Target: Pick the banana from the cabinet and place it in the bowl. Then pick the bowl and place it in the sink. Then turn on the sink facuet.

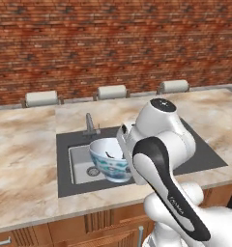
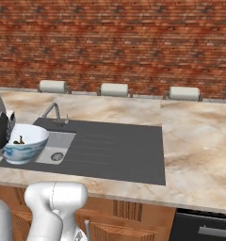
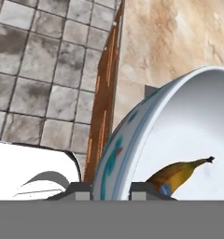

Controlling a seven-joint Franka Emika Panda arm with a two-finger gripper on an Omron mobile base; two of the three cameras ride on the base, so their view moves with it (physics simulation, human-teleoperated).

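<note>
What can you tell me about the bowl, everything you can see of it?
The bowl is round and deep, glossy white inside with a blue-green pattern on its outer wall, like glazed ceramic. It is tilted, held above the sink, in front of the tap. The hand grips its rim, one finger inside and one outside. A brown-mottled yellow banana lies inside it.

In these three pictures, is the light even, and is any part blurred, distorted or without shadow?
Left base view: flat, even light; the bowl casts almost no shadow into the sink. Right base view: same soft light, slightly blurry overall, no glare on the faucet. Hand view: the bowl's rim looms large and stretched by closeness; the banana stays sharp, the claw shut on the rim.
</note>
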